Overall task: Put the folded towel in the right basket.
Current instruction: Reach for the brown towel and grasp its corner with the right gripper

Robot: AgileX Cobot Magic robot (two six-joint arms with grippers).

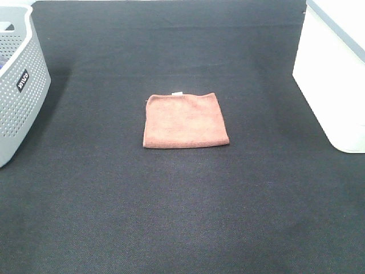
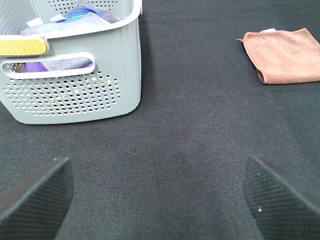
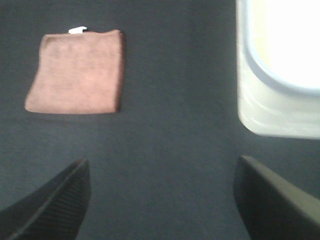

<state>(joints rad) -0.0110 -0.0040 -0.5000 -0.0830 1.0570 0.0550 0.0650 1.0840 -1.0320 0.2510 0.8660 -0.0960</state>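
Note:
The folded towel (image 1: 185,120), rust-brown and roughly square with a small white tag on its far edge, lies flat on the dark cloth in the middle of the table. It also shows in the left wrist view (image 2: 283,55) and in the right wrist view (image 3: 76,72). The right basket (image 1: 333,74), white with smooth walls, stands at the right edge; its corner shows in the right wrist view (image 3: 277,102). My left gripper (image 2: 159,197) and right gripper (image 3: 160,200) are both open and empty, well short of the towel. Neither arm shows in the exterior view.
A grey perforated basket (image 1: 20,85) with a black label stands at the left edge. In the left wrist view it (image 2: 75,90) holds several coloured cloths. The dark cloth (image 1: 182,217) covers the whole table.

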